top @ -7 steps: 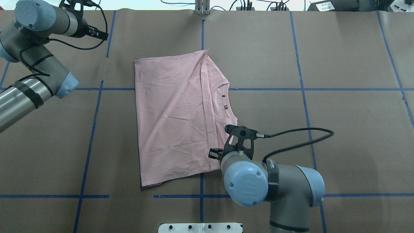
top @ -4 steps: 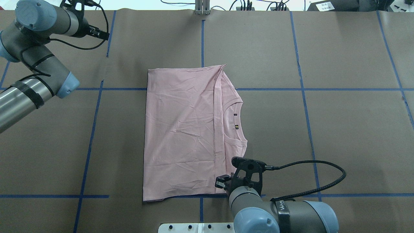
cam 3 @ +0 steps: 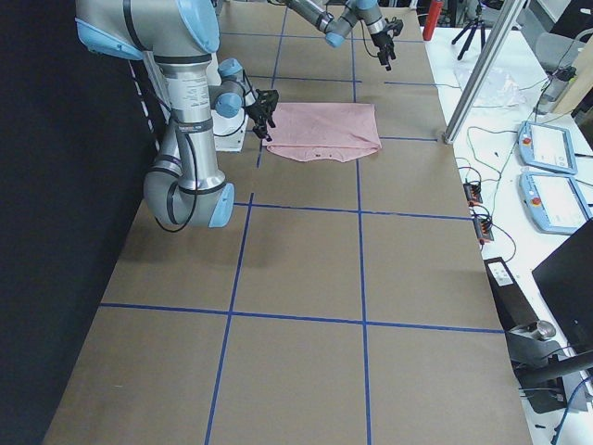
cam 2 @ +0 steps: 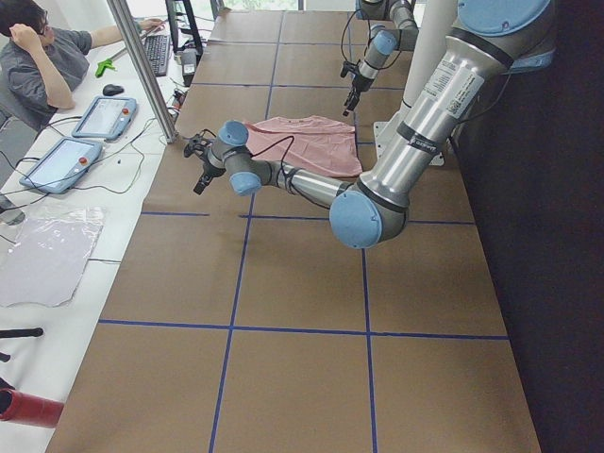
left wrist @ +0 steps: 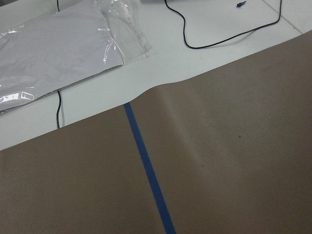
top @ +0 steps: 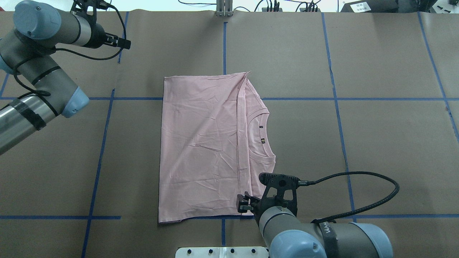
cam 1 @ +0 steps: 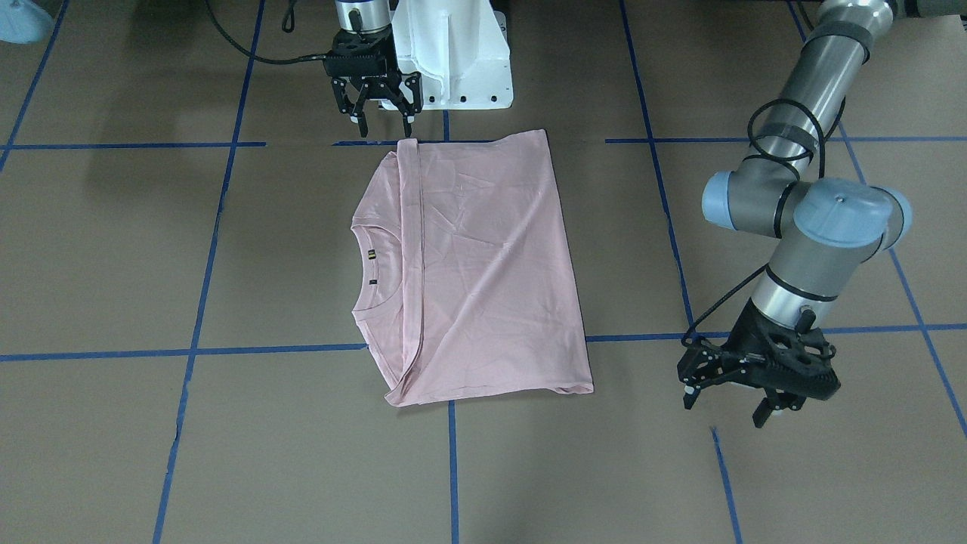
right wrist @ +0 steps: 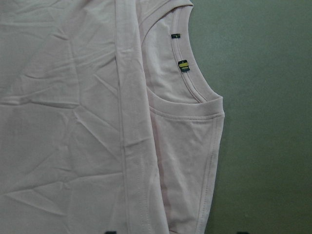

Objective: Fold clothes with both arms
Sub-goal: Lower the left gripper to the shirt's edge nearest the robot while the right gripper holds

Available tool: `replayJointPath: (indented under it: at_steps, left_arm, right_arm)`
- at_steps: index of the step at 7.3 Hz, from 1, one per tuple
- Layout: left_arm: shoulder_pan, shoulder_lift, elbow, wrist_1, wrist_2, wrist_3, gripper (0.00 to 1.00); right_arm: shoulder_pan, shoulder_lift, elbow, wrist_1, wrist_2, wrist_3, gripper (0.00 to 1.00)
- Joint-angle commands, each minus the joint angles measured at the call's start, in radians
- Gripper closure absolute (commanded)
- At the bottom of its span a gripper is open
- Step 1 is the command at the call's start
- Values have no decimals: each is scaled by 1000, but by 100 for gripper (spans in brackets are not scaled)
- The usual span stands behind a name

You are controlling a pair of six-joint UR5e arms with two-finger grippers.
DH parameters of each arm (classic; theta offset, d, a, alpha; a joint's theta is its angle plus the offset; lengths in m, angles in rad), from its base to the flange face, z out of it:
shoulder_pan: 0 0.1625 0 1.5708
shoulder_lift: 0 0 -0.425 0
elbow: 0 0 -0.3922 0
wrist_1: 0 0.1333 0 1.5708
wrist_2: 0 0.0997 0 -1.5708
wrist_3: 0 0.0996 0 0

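The pale pink T-shirt (top: 200, 143) lies folded and flat on the brown paper, its ribbed collar (top: 267, 136) facing the view's right. Its print is hidden. It also shows in the front view (cam 1: 483, 264) and the right wrist view (right wrist: 73, 122). My right gripper (cam 1: 385, 121) is open and empty, just above the shirt corner nearest the robot base. In the overhead view the right gripper (top: 251, 206) is mostly hidden under its wrist. My left gripper (cam 1: 724, 408) is open and empty over bare paper, far from the shirt near the table's far edge (top: 123, 43).
The white pedestal base (cam 1: 453, 60) stands just behind the right gripper. Blue tape lines (top: 222, 43) grid the paper. The left wrist view shows the paper's edge, a clear plastic sheet (left wrist: 58, 53) and a cable. An operator (cam 2: 47, 66) sits beyond the far edge.
The right gripper dragged the shirt toward the robot base, then let go; the shirt has lain still for the last half second. The left gripper shifted slightly rightward in the overhead view.
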Motion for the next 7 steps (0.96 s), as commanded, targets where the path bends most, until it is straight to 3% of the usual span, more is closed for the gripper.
replayJointPath:
  at_steps: [1,2,3,4,6,7]
  left_arm:
    - [124,187,-376,116,-2,-260,0]
    - [220,262,-571,234,37,-379,0]
    - [350,308,-719,323,133,-522,0]
    - [478,327,-790,363,213,-646,0]
    - [691,333,-797,376,401,-841,0]
    - [758,330,-785,443,455,-921,20]
  right_arm:
    - [33,-25,33,84,23,-65,0]
    - [38,-87,33,219,41,-74,0]
    - [62,-118,34,259,64,-73,0]
    - [87,-114,33,260,66,-73,0]
    - [109,-109,31,260,69,-73,0]
    - [112,-109,31,258,68,-73,0]
